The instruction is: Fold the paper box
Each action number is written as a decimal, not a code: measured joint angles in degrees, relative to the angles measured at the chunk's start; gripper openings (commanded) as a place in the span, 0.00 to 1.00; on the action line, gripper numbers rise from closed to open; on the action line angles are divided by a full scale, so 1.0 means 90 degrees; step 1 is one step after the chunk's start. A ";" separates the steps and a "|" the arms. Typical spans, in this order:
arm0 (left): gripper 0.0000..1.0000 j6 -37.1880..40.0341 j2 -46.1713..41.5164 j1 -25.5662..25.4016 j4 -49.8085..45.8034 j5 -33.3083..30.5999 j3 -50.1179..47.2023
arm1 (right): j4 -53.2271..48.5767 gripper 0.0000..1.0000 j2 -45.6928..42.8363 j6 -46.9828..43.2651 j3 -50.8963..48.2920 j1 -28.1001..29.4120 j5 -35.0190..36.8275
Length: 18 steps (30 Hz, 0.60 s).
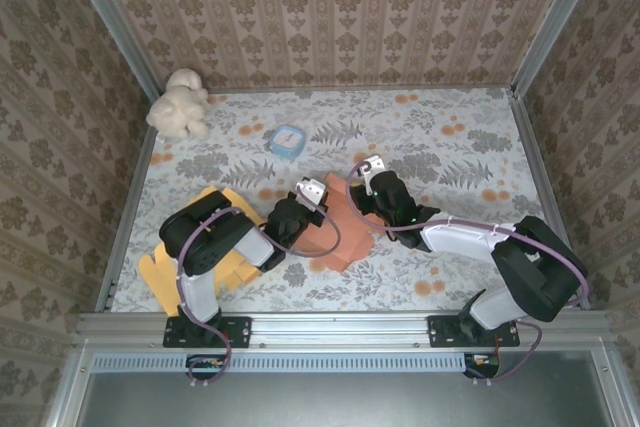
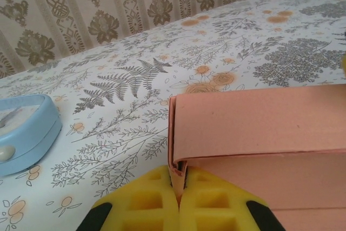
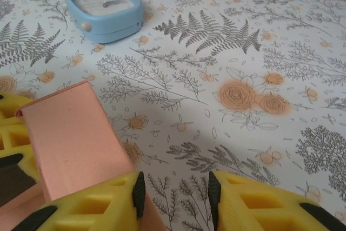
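The paper box (image 1: 340, 235) is a salmon-pink sheet, partly folded, lying mid-table between both arms. In the left wrist view one wall of the box (image 2: 259, 117) stands raised, and my left gripper (image 2: 180, 185) is shut on the box's doubled-over corner edge, its yellow fingers (image 2: 146, 198) pressed together on it. From above, the left gripper (image 1: 318, 209) sits at the sheet's left side. My right gripper (image 3: 175, 193) is open over bare tablecloth. Its left finger (image 3: 102, 201) leans against a raised pink flap (image 3: 70, 133). Seen from above, the right gripper (image 1: 358, 192) is at the sheet's upper right.
A small blue clock-like box (image 1: 287, 140) lies just beyond the grippers, and it appears as the blue box (image 3: 105, 12) in the right wrist view. A cream plush toy (image 1: 180, 102) sits at the back left. A flat yellow-orange sheet (image 1: 160, 267) lies under the left arm.
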 measured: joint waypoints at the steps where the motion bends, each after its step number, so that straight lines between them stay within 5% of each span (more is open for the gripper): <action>1: 0.00 0.0005 0.0017 -0.0024 0.0002 -0.0058 0.0022 | -0.0138 0.41 -0.0061 0.0085 0.0010 0.0010 0.0034; 11: 0.00 -0.0041 0.0034 -0.0058 0.0007 -0.0321 0.0058 | -0.2212 0.43 -0.1316 0.1105 0.0427 0.0061 0.0265; 18: 0.00 -0.0221 0.0034 -0.0066 0.0007 -0.0415 0.0058 | -0.2698 0.46 -0.2023 0.2239 0.0435 0.0155 0.0255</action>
